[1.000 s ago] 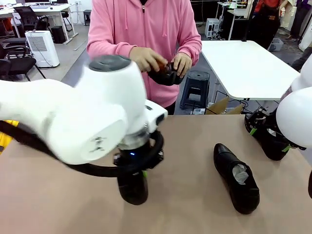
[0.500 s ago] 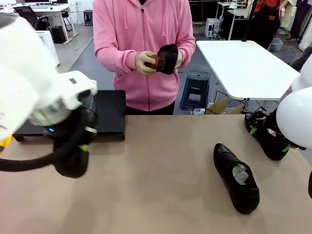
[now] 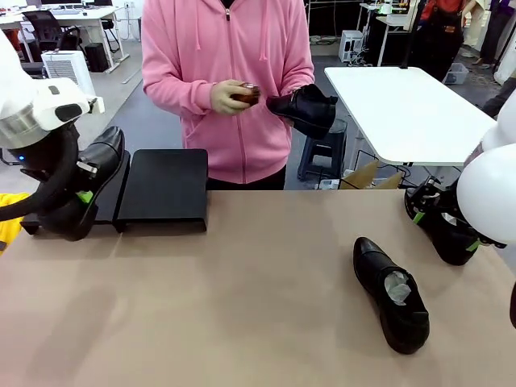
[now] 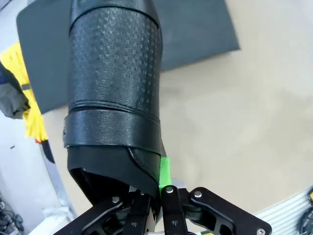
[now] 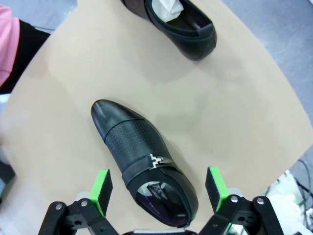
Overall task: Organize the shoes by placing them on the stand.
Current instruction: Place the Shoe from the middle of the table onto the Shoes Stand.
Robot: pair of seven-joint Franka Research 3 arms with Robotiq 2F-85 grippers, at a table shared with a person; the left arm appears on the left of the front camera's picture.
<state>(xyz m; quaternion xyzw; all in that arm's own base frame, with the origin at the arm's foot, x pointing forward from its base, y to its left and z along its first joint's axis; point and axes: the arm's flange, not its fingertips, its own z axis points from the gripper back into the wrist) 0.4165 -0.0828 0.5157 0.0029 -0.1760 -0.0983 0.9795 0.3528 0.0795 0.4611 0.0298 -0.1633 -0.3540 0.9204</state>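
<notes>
Left gripper (image 4: 161, 182) clamped on the heel rim of a glossy, embossed black shoe (image 4: 115, 73), toe over the stand (image 3: 165, 189).
Right gripper (image 5: 159, 188) pads wide apart astride a second shoe (image 5: 142, 156) near the table edge; bare tabletop (image 3: 242, 306) separates the stand from a third shoe (image 3: 393, 294).

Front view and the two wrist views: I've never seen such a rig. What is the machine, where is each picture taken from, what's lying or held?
Two white robot arms share a tan table with a person in pink. The front view looks over the table; each wrist view looks along one gripper's fingers. The left gripper is shut on a black dress shoe, tilted by the black stand. The right gripper is open, straddling a buckled shoe. A third shoe lies on the table; the person holds a fourth shoe.
</notes>
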